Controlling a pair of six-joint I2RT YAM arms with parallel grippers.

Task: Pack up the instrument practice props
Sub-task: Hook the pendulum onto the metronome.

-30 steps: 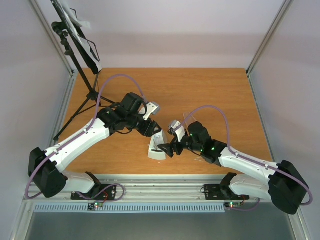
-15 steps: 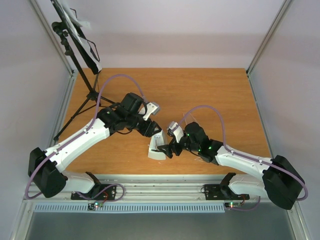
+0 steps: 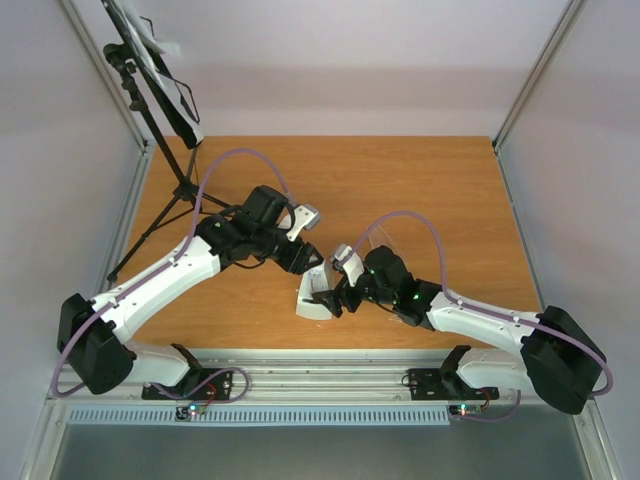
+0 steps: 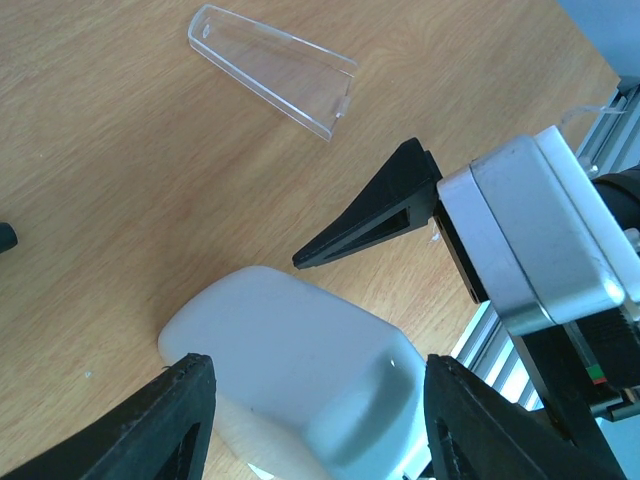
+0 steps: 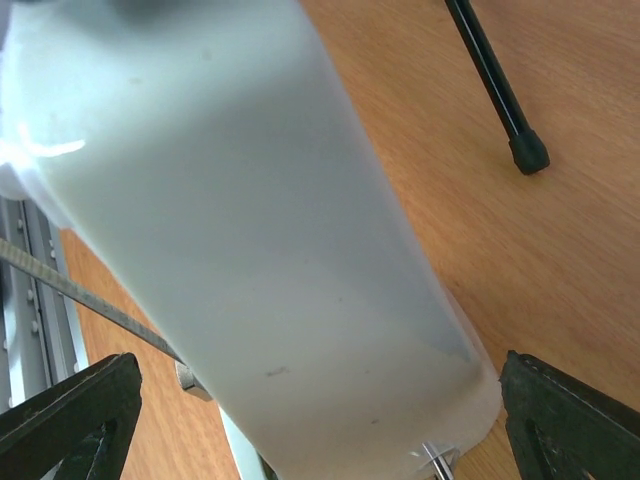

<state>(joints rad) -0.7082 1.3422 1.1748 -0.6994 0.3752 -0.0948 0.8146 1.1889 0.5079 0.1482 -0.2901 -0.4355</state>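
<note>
The pale wedge-shaped metronome (image 3: 314, 298) stands upright on the wooden table near the front edge. Its clear plastic cover (image 4: 275, 70) lies apart on the wood. My left gripper (image 3: 306, 264) is open just behind the metronome, which sits between the fingers in the left wrist view (image 4: 300, 370). My right gripper (image 3: 327, 298) is open at the metronome's right side, with the body (image 5: 250, 250) filling the space between its wide-spread fingers. The black music stand (image 3: 150, 90) stands at the far left corner with white sheet pages (image 3: 160, 42) on its desk.
The stand's tripod legs (image 3: 150, 235) spread over the table's left side, and one leg foot (image 5: 527, 150) shows beyond the metronome. The metal frame rail (image 3: 320, 365) runs along the front edge. The right gripper's finger (image 4: 370, 215) shows in the left wrist view.
My right arm has edged left, bringing its open gripper closer around the metronome. The left arm and the metronome have not moved.
</note>
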